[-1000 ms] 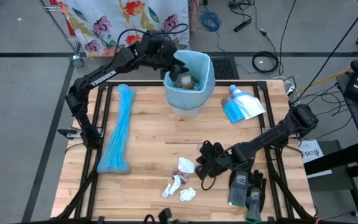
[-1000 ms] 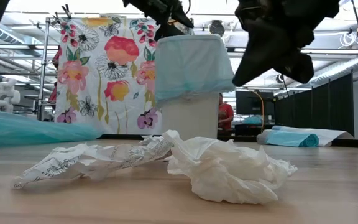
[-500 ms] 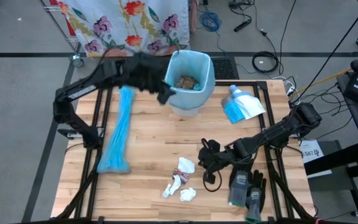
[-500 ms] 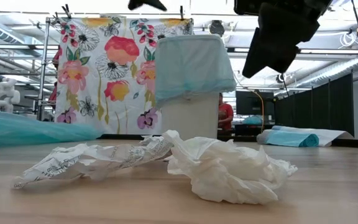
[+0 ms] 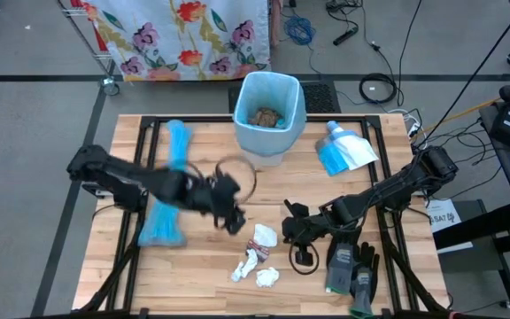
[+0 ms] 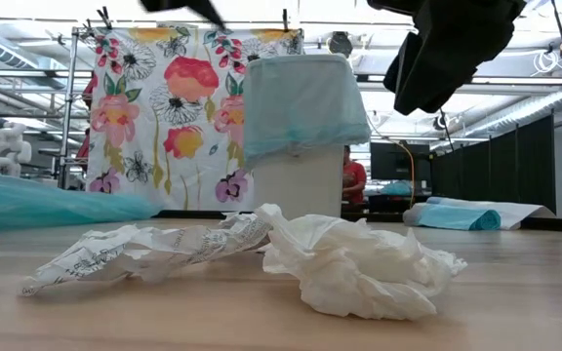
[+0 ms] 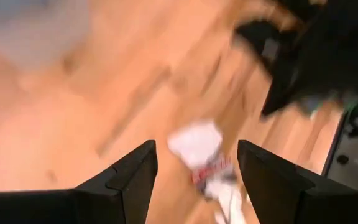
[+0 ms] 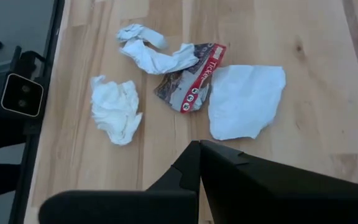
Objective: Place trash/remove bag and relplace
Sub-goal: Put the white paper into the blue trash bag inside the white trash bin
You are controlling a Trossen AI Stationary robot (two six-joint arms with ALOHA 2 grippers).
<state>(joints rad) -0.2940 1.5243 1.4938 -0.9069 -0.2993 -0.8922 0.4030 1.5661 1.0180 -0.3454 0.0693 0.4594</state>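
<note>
Several trash scraps lie near the table's near edge: a white paper (image 8: 244, 99), a red-printed wrapper (image 8: 191, 81), a twisted white strip (image 8: 154, 53) and a tissue wad (image 8: 115, 109); in the high view they show as the scraps (image 5: 257, 257). The bin (image 5: 270, 106), lined with a pale blue bag, stands at the far edge with brown paper inside. My left gripper (image 5: 231, 217) hovers open over the table's middle, just left of the scraps; the left wrist view shows it as the open left gripper (image 7: 194, 168). My right gripper (image 5: 289, 232) is shut and hangs just right of the scraps, touching nothing.
A long bundle of blue bags (image 5: 171, 186) lies along the left side. A blue-and-white packet (image 5: 343, 149) lies at the far right, and grey-black gloves (image 5: 352, 270) at the near right. A small camera (image 8: 20, 93) sits at the near edge.
My left gripper has swung from above the bin toward the table's near edge and down, ending over the table's middle beside the scraps, still open. My right gripper has rolled about its own axis while staying in place. The scraps have not moved.
</note>
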